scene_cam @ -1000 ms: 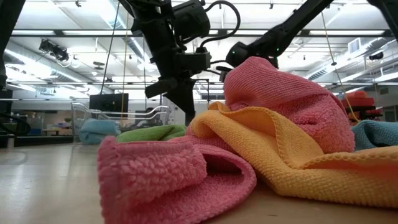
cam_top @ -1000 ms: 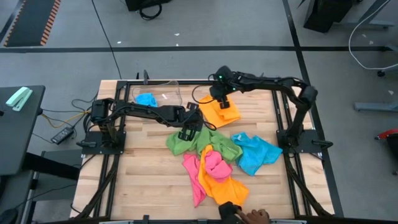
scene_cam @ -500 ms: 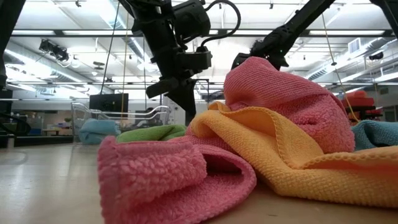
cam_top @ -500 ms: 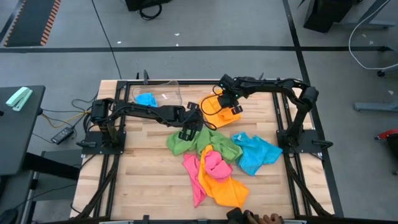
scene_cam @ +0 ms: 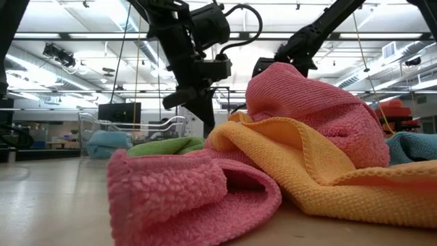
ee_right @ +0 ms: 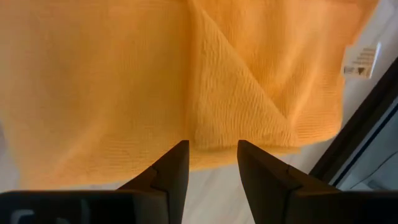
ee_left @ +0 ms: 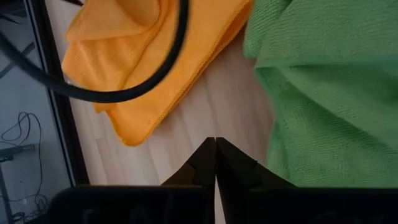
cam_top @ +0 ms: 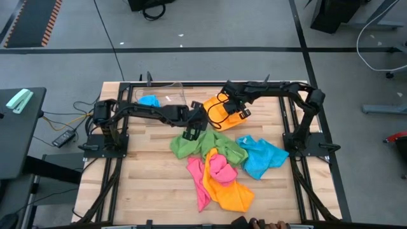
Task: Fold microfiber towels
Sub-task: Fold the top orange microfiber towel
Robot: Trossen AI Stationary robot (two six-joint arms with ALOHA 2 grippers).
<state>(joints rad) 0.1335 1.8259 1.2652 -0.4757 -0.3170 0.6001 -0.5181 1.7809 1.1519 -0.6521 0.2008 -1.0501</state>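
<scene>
**Two grippers meet at the orange towel**

Two arms work at the far middle of the surface (cam_top: 146, 172). The right gripper (ee_right: 211, 158) hangs just over the folded orange towel (cam_top: 219, 114), which lies at about 12 o'clock from the pile; its fingers stand a little apart and hold nothing, with the cloth's edge and its white label (ee_right: 360, 60) in front of them. The left gripper (ee_left: 215, 163) is at about 9 o'clock from that towel, over bare wood between it and the green towel (cam_top: 191, 145); its fingers are pressed together and empty.

At the centre the pile waits: green, a pink towel (cam_top: 219, 166), a second orange one (cam_top: 232, 191) and a blue towel (cam_top: 264, 156) at 3 o'clock. Another blue cloth (cam_top: 149, 101) sits in the clear bin (cam_top: 172, 89) at 10 o'clock.

I judge that the orange towel's fold is nearly done, or is being finished. The next move probably needs the right gripper to come down on the near edge, close on it, and bring it over evenly, or to leave this towel and go to the pile.
</scene>
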